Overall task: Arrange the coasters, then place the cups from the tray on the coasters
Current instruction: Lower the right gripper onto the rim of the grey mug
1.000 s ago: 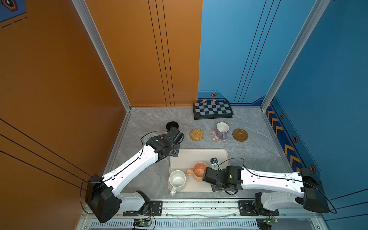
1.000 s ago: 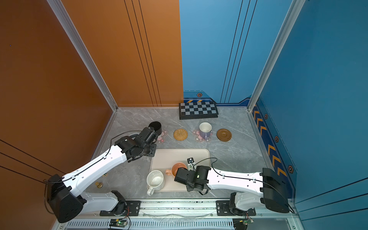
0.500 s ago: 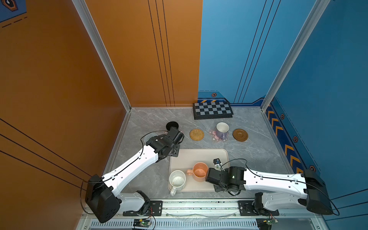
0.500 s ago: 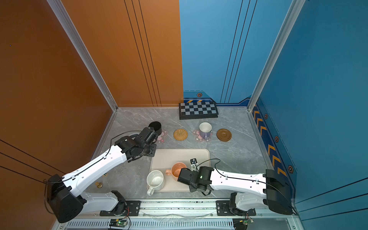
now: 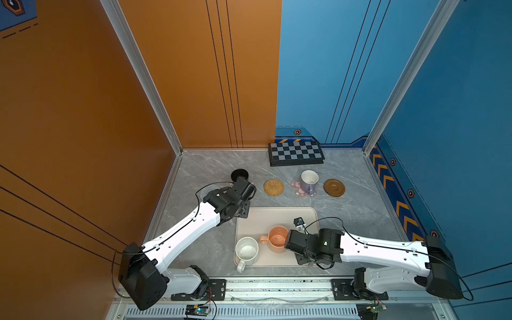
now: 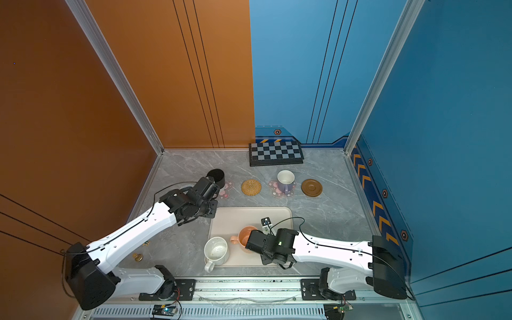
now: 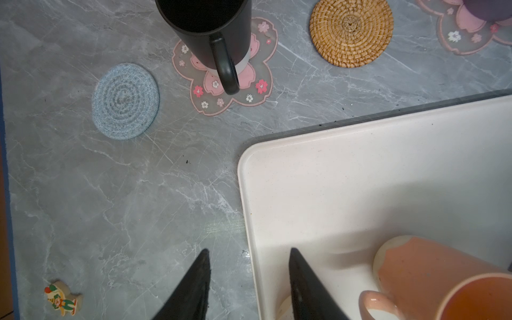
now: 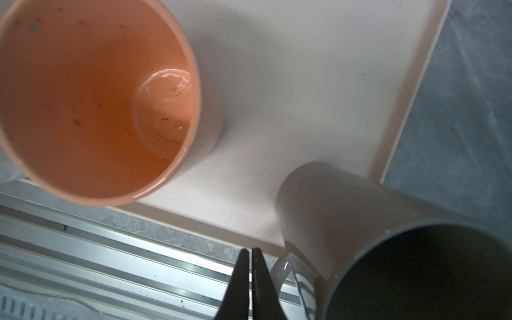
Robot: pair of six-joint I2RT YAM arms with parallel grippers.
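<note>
Little has shifted: left jaws spread over the tray (image 7: 360, 180) edge, right jaws pressed together beside the grey cup (image 8: 346, 210)

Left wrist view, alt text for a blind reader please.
A black mug stands on a pink flower coaster, between a blue-grey coaster and a straw coaster. The open left gripper hangs over the tray edge, near a peach mug.

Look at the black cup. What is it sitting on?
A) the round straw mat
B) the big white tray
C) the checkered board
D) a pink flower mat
D: in the left wrist view the black cup stands on a pink flower coaster, while the straw coaster beside it has nothing on it.
</note>
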